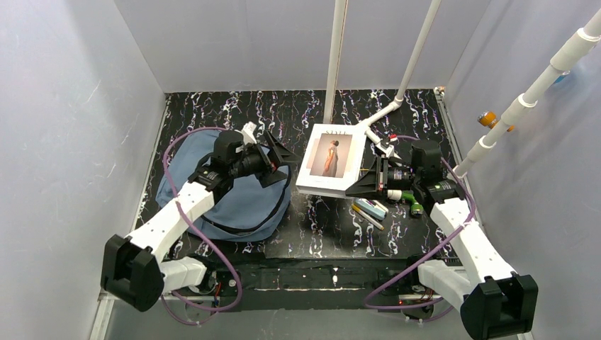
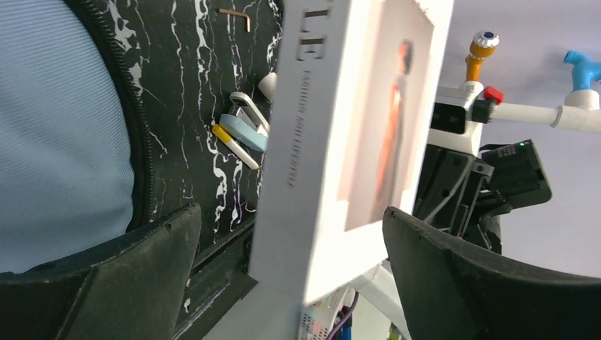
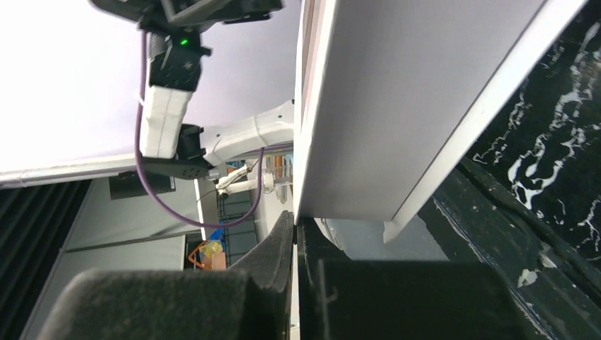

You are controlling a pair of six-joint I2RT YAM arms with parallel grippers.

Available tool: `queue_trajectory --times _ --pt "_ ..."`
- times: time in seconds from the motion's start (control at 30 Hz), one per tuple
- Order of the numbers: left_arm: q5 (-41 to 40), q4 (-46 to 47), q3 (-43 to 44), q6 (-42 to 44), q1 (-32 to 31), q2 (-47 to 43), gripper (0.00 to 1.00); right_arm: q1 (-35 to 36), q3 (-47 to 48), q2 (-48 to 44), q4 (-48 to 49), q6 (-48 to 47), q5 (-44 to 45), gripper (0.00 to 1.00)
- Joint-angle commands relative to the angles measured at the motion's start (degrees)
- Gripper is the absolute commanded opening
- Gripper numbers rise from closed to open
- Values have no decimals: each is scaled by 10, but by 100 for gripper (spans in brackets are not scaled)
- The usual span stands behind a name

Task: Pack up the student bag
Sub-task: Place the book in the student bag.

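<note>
The student bag [image 1: 241,202], slate-blue and soft, lies at the left of the table and fills the left side [image 2: 57,127] of the left wrist view. A white book [image 1: 332,159] with a woman's picture on its cover is tilted up at mid-table. My right gripper [image 1: 363,185] is shut on the book's near right edge; its fingers pinch the thin cover [image 3: 295,219]. My left gripper [image 1: 279,164] hovers open over the bag's right edge, just short of the book's left side. The book [image 2: 333,142] stands ahead of its spread fingers [image 2: 127,276].
A light blue stapler-like item and pens [image 1: 370,210] lie beside the right gripper, also seen as small items [image 2: 241,138] in the left wrist view. A green-tipped object [image 1: 414,206] lies near the right arm. White pipes [image 1: 334,64] rise behind the book. Walls close in on three sides.
</note>
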Motion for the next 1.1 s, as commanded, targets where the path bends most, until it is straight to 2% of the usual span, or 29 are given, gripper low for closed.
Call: queue_trajectory --times 0.0,0.13,0.23,0.3,0.37,0.67,0.97,1.07 --pt "66 56 25 -4 3 14 99 10 52 -18 47 19 -39 1" --pt "94 70 45 -15 2 38 99 20 74 -22 60 23 -43 1" --pt "125 179 23 -75 2 51 99 24 85 -22 64 25 -44 1" --pt "137 261 0 -126 2 59 94 26 87 -24 66 26 -44 1" --pt "148 297 -5 -145 2 64 90 28 86 -26 70 28 -46 1" --pt "164 318 -8 -157 2 47 77 32 76 -30 102 43 -50 1" --pt "188 335 0 -172 2 55 59 36 77 -35 112 44 -55 1" --pt "197 343 3 -180 1 57 58 36 74 -35 115 44 -56 1"
